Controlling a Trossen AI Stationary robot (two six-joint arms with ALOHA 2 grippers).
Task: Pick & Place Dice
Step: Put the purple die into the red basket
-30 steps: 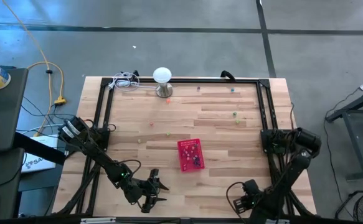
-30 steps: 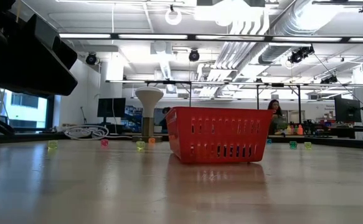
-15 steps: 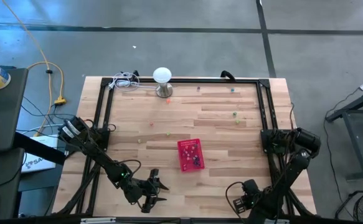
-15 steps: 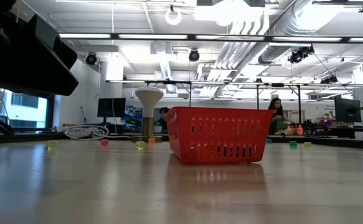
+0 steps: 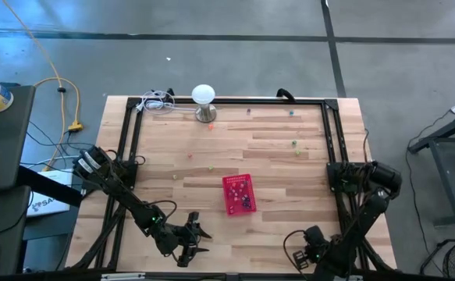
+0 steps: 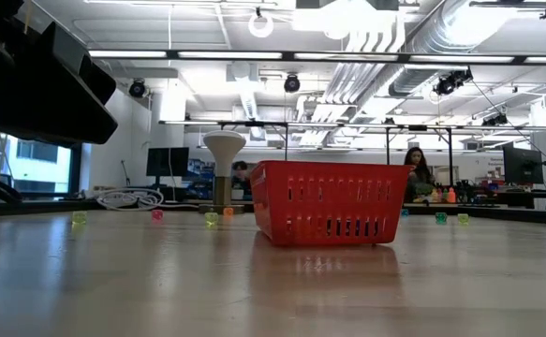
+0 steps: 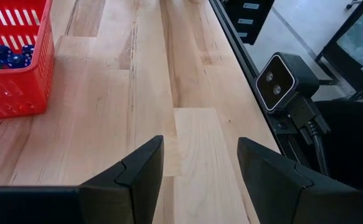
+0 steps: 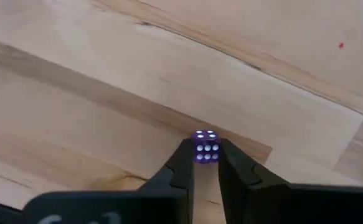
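Observation:
The red basket stands mid-table, also in the low view, with blue dice inside. Loose dice lie on the wood to its left and toward the far right; several show in the low view. My left gripper hovers open near the table's near edge, left of the basket, its fingers apart over bare wood. My right gripper is at the near edge, right of the basket, shut on a purple die. My right gripper pinches the purple die between its two fingers, on two opposite faces; the white-spotted faces show between the fingertips. The fingers point down at the wood. Whether the die is lifted clear of the table, I cannot tell.
A white dome-topped lamp and a coil of white cable sit at the far edge. A black frame rims the table. A small camera sits at the near edge in front of my left gripper. A person is in the room behind.

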